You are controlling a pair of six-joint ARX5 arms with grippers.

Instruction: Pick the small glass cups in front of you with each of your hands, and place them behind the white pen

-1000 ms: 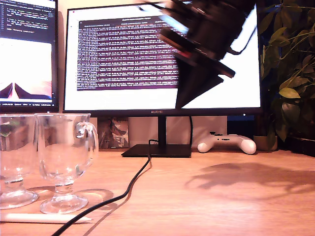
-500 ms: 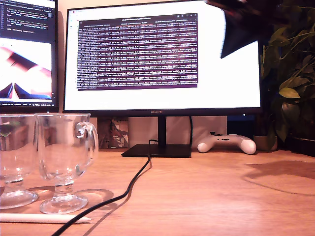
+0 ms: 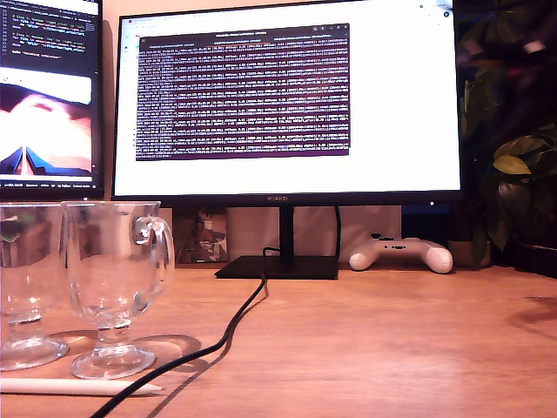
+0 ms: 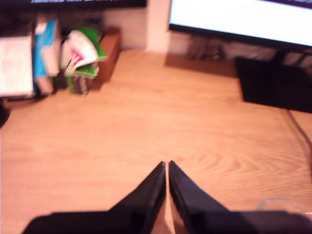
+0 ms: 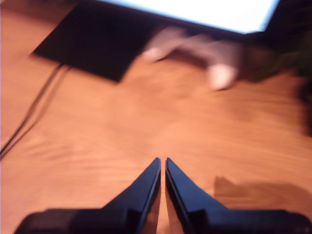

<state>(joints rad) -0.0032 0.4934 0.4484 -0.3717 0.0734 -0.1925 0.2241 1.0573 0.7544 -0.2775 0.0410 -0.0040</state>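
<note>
Two small glass cups stand side by side on the wooden desk at the exterior view's left: one whole, with its handle toward the right, the other cut by the frame edge. The white pen lies flat just in front of their feet. A dark, blurred arm shows at the exterior view's upper right. My first gripper hangs shut and empty over bare desk; a faint glass rim shows near it. My second gripper is also shut on nothing, above the desk, in a blurred picture.
A black cable runs from the monitor stand past the cups. A white game controller and a plant are at the exterior view's right. Boxes stand by the wall in the first wrist view.
An arm that hung before the monitor at the exterior view's upper right has moved right, in front of the plant. Its shadow on the desk slid right and nearly vanished. Cups and pen stayed put.
</note>
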